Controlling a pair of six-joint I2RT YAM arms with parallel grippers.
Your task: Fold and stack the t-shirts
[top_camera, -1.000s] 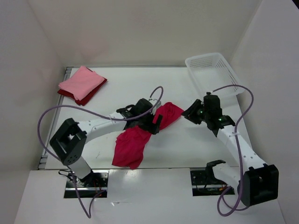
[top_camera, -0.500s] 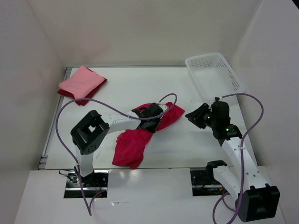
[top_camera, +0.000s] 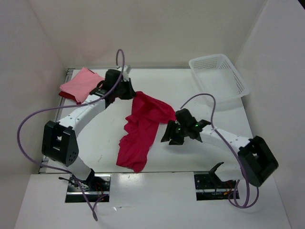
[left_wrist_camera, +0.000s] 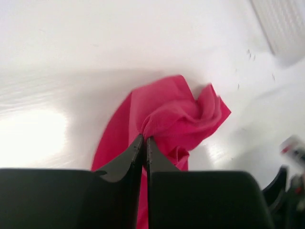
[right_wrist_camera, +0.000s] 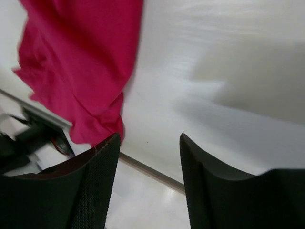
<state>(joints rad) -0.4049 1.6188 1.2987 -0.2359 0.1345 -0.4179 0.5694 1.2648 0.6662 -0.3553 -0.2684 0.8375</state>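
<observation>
Closest to me, the loose tail of the magenta-crimson shirt (top_camera: 143, 129) lay crumpled at the near edge of the table (top_camera: 200, 152). From there the cloth ran away from me as one long, narrow band.

The right gripper (right_wrist_camera: 147, 138) hovered low just beside that band, on the side away from the left arm. Its jaws were spread wide with nothing between them. In its wrist view the cloth sat off past one finger, not between the two, and I could not tell whether it brushed the fabric.

At the far end of the band, the left gripper (left_wrist_camera: 144, 139) was pinched tight on a fold of the shirt. The cloth bunched out from its fingertips and trailed back toward me. So the shirt's long axis ran from that hand down to the near edge, with a bunched lump bulging toward the right gripper.

I judged the right arm much the nearer to the free end. It would have to swing in sideways and catch an edge there before the shirt could be spread flat.

Beyond the left gripper, on its outer side, the light pink shirt (top_camera: 82, 83) lay folded on the dark red shirt (top_camera: 68, 95). The basket (top_camera: 224, 62) sat well apart, far beyond the right gripper.
</observation>
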